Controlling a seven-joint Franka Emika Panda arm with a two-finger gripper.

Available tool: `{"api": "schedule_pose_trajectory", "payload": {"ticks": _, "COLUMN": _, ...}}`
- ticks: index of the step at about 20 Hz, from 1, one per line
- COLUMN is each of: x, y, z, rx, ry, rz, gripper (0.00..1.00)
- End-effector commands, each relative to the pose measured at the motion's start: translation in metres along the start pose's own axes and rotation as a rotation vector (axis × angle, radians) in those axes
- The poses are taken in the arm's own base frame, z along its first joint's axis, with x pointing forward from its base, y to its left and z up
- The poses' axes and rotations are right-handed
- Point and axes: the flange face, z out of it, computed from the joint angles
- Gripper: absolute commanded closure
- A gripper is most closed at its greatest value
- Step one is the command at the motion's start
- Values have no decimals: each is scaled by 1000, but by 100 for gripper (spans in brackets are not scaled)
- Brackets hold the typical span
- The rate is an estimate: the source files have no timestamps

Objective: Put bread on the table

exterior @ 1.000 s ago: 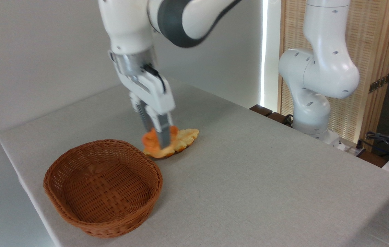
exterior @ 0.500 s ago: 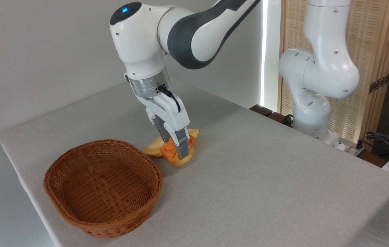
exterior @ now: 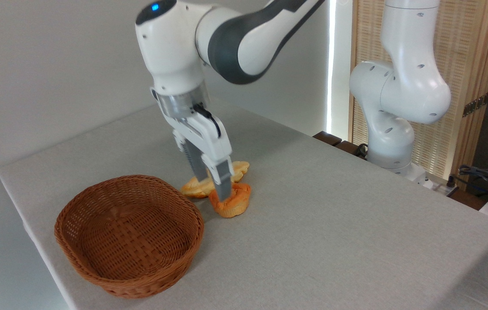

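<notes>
Arm leans down-right — tool (exterior: 216,189) spread wide, fingers just above bread (exterior: 232,203) on table (exterior: 334,224).

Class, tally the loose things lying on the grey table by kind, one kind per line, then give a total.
Orange knotted bun: 1
Pale braided loaf: 1
Wicker basket: 1
Total: 3
</notes>
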Motion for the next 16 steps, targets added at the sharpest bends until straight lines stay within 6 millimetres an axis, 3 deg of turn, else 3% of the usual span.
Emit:
{"api": "schedule_pose_trajectory", "payload": {"ticks": 1, "x": 16, "y": -1, "z": -69, "rx": 51, "ry": 129, "rz": -27, "gripper": 0}}
{"api": "schedule_pose_trajectory", "payload": {"ticks": 4, "x": 17, "y": -9, "z": -112, "rx": 99, "ry": 183, "rz": -40, "gripper": 0}}
{"api": "schedule_pose_trajectory", "payload": {"ticks": 5, "x": 17, "y": -10, "z": -118, "rx": 108, "ry": 190, "rz": -40, "gripper": 0}}
{"api": "schedule_pose_trajectory", "payload": {"ticks": 7, "x": 13, "y": -15, "z": -123, "rx": 114, "ry": 198, "rz": -52, "gripper": 0}}
{"api": "schedule_pose_trajectory", "payload": {"ticks": 9, "x": -3, "y": -32, "z": -126, "rx": 110, "ry": 197, "rz": -96, "gripper": 0}}
{"api": "schedule_pose_trajectory", "payload": {"ticks": 16, "x": -12, "y": -34, "z": -123, "rx": 79, "ry": 165, "rz": -131, "gripper": 0}}
